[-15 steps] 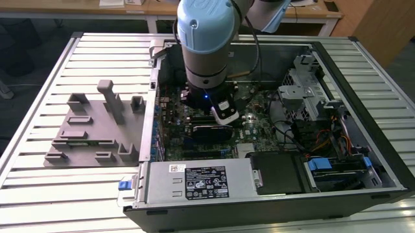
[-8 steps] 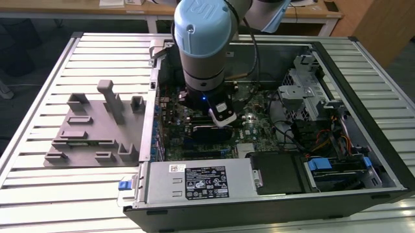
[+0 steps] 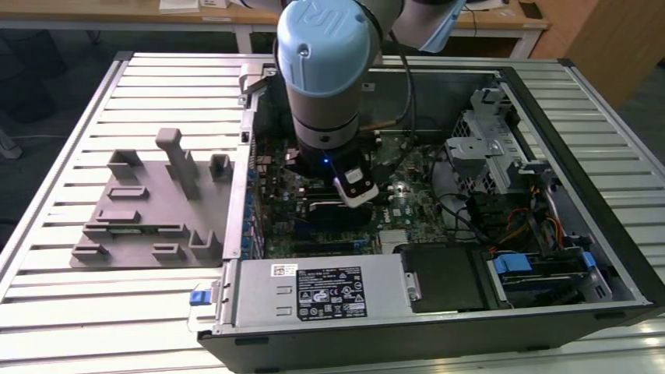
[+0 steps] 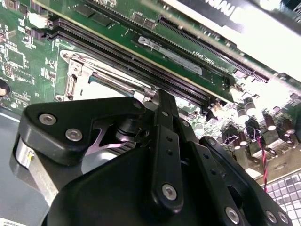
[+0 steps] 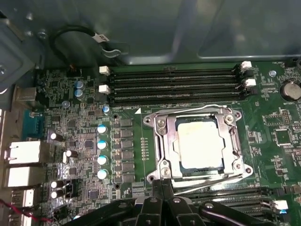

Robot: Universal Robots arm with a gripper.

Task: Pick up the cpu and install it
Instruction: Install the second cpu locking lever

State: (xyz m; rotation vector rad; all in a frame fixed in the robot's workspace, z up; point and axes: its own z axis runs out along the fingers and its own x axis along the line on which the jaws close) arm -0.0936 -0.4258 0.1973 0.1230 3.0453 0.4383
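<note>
Exterior view has my arm (image 3: 327, 74) reaching down into an open computer case (image 3: 582, 234) that lies on a slatted metal table (image 3: 62, 312), with my end effector (image 3: 357, 204) low over the green motherboard (image 3: 426, 210). On the exterior view's left, outside the case, a grey holder block (image 3: 146, 206) rests on the table.

From the first wrist view I look onto the motherboard, where the cpu (image 5: 199, 144), pale silver and square, lies flat inside the socket frame (image 5: 157, 146). The frame's metal surrounds the chip on all sides, and rows of black memory slots (image 5: 174, 84) run alongside the socket. My end effector's fingertips (image 5: 163, 188) sit at the socket's edge, drawn so close together that they look to be touching, and they grip nothing; whether they touch the frame I cannot tell.

Second wrist view puts the black linkage of my end effector in front, hiding most of the socket; a corner of the metal frame shows beyond it, beside more memory slots.
</note>
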